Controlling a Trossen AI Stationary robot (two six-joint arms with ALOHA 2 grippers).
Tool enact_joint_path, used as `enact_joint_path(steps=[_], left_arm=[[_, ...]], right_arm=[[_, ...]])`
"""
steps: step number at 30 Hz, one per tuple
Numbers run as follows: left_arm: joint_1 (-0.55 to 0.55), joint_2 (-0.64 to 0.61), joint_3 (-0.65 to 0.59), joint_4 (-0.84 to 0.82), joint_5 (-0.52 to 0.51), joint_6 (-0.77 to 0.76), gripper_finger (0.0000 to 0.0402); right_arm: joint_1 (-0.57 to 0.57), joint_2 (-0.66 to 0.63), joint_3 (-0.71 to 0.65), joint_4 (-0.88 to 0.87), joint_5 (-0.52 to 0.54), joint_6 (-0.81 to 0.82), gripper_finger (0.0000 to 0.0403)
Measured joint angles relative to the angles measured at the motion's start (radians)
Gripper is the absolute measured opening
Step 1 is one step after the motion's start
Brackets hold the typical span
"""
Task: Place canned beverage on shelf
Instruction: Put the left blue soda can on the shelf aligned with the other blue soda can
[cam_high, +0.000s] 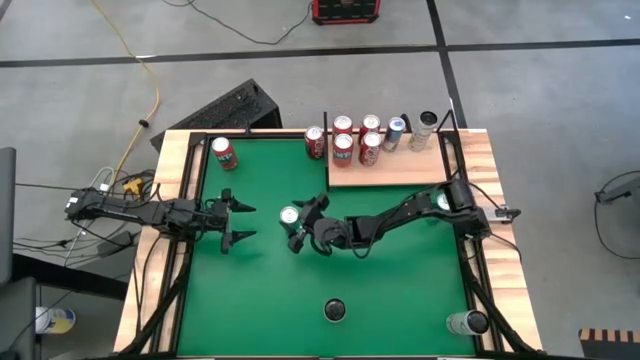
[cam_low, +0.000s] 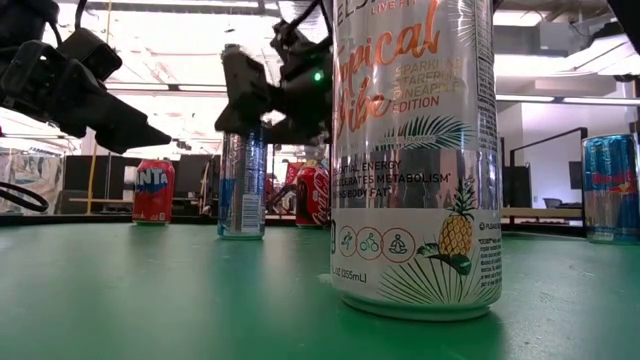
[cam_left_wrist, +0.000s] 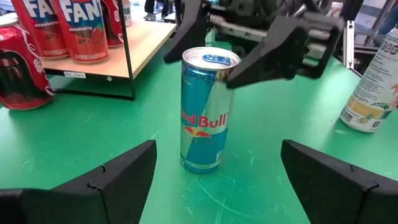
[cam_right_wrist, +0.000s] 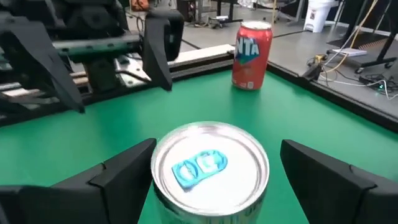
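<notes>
High view: blue can (cam_high: 289, 215) stood mid-table, shelf (cam_high: 388, 165) at its 2 o'clock with cans on it. Right gripper (cam_high: 302, 222) around can, jaws open. Left gripper (cam_high: 236, 222) at can's 9 o'clock, jaws open, apart.
Low view: can upright on green table (cam_low: 150, 300).
Left wrist view: can upright between right fingers (cam_left_wrist: 273, 53).
Right wrist view: can top centred between fingers, untouched.

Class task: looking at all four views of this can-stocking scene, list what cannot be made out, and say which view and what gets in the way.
- Low view: the shelf is partly hidden behind the big pineapple can, whose top is cut off by the frame.
- High view: labels of the cans on the shelf are too small to read.
- Right wrist view: the Red Bull can shows only its lid; its side is out of frame.
</notes>
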Motion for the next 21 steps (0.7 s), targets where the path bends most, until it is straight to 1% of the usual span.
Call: enact_joint_path(steps=[3, 11, 14, 18, 21], left_arm=[[0.0, 0.0, 0.0, 0.0, 0.0, 0.0, 0.033], [0.0, 0.0, 0.0, 0.0, 0.0, 0.0, 0.033], [0.0, 0.0, 0.0, 0.0, 0.0, 0.0, 0.033], [0.0, 0.0, 0.0, 0.0, 0.0, 0.0, 0.033], [0.0, 0.0, 0.0, 0.0, 0.0, 0.0, 0.033]], right_arm=[[-0.005, 0.021, 0.0, 0.011, 0.004, 0.017, 0.0368], [-0.006, 0.021, 0.0, 0.009, 0.004, 0.027, 0.0364], [-0.006, 0.015, 0.0, 0.009, 0.004, 0.036, 0.0333], [-0.006, 0.014, 0.0, 0.008, 0.003, 0.043, 0.0263], [-0.006, -0.008, 0.0, -0.032, -0.008, 0.042, 0.0262]])
